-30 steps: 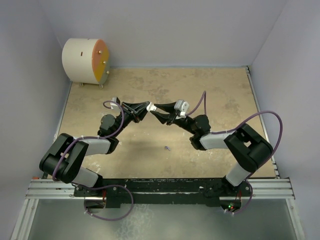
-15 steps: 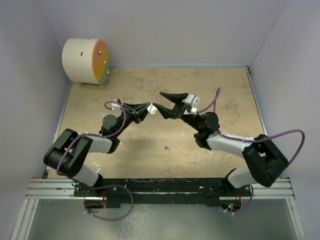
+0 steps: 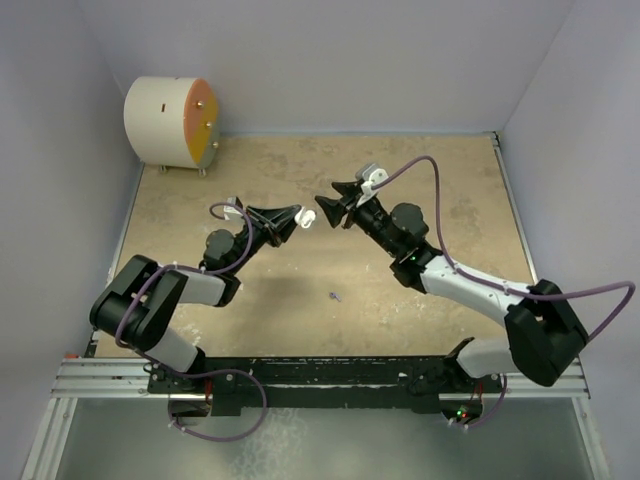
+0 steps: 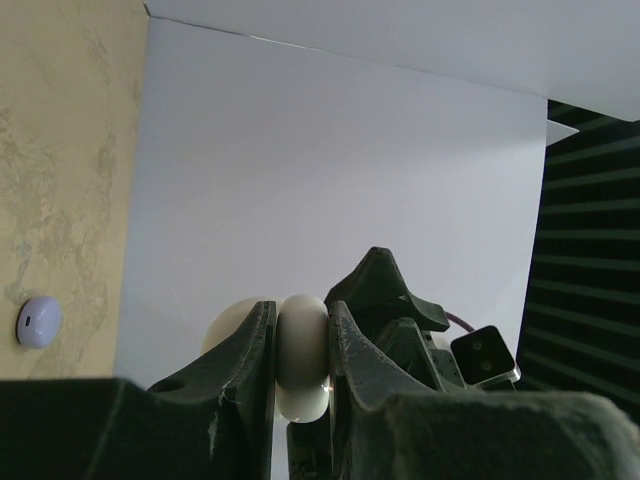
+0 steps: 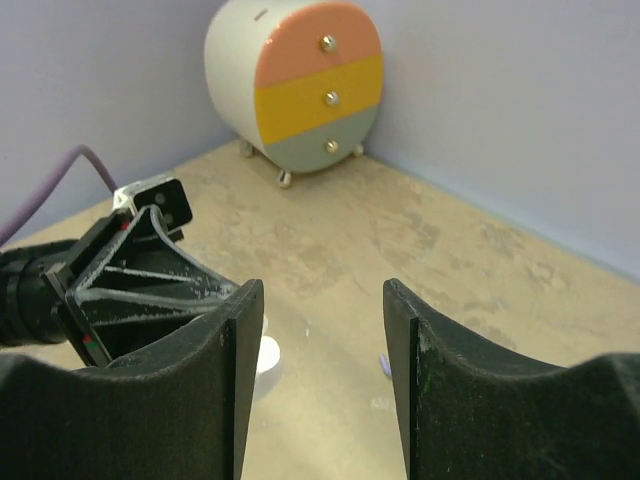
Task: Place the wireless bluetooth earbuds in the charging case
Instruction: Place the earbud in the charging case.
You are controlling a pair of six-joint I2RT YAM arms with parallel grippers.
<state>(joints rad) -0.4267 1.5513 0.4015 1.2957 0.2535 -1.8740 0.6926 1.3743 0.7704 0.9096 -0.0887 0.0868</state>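
Observation:
My left gripper point(image 3: 297, 216) is shut on a white pebble-like charging case point(image 3: 306, 217) and holds it above the table. In the left wrist view the case point(image 4: 301, 350) sits pinched between both fingers, and a white lobe of it bulges out behind the left one. My right gripper point(image 3: 324, 211) hovers just right of the case, open, with nothing between its fingers point(image 5: 240, 350). One tiny lilac earbud point(image 3: 335, 296) lies on the table nearer the bases; the right wrist view shows it point(image 5: 383, 365) beside the right finger. No other earbuds show.
The lilac earbud lies on the table, seen also from the left wrist. A round little drawer cabinet point(image 3: 170, 122) with orange, yellow and grey fronts stands at the far left corner. Pale walls enclose the tan tabletop point(image 3: 450, 200).
The right gripper has let go at the white case, opened and drawn back a little, its arm stretching out to the right. The left gripper still holds the case in the same spot.

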